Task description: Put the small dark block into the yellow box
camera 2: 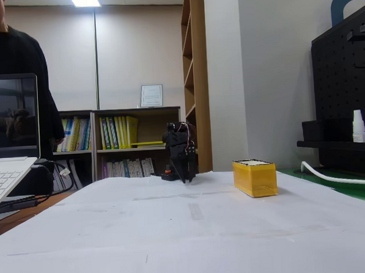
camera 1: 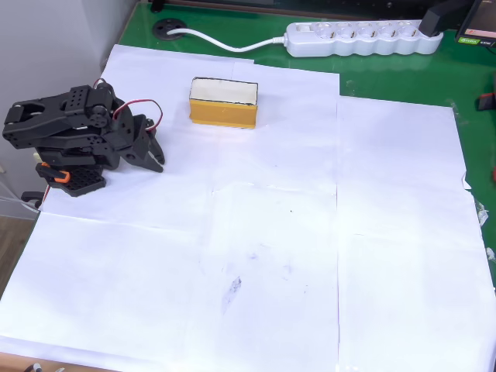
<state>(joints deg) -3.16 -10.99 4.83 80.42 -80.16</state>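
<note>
Resting folded at the left edge of the white paper in the overhead view, my arm (camera 1: 74,139) is tucked in on itself, and my hand (camera 1: 151,155) points down toward the paper with its dark fingers (camera 1: 157,163) drawn close together. From this height I cannot tell whether they are fully clenched or slightly parted, and I cannot see anything between them.

The yellow box (camera 1: 224,101) sits on the paper up and to the right of my hand in the overhead view, well apart from it, with bare paper in between. Its cream inside faces up and its mustard side faces the camera. In the fixed view the box (camera 2: 254,177) stands to the right of my arm (camera 2: 179,152), nearer the camera than I am, upright and flat on the worktop (camera 2: 187,234).

The small dark block I cannot make out anywhere on the paper; whether it lies inside the box is hidden from both angles.

A white power strip (camera 1: 360,37) lies along the green mat (camera 1: 403,77) beyond the paper, its cable curling off to the left. In the fixed view a laptop (camera 2: 8,145) sits at the left edge with a person in dark clothing (camera 2: 16,65) behind it.
</note>
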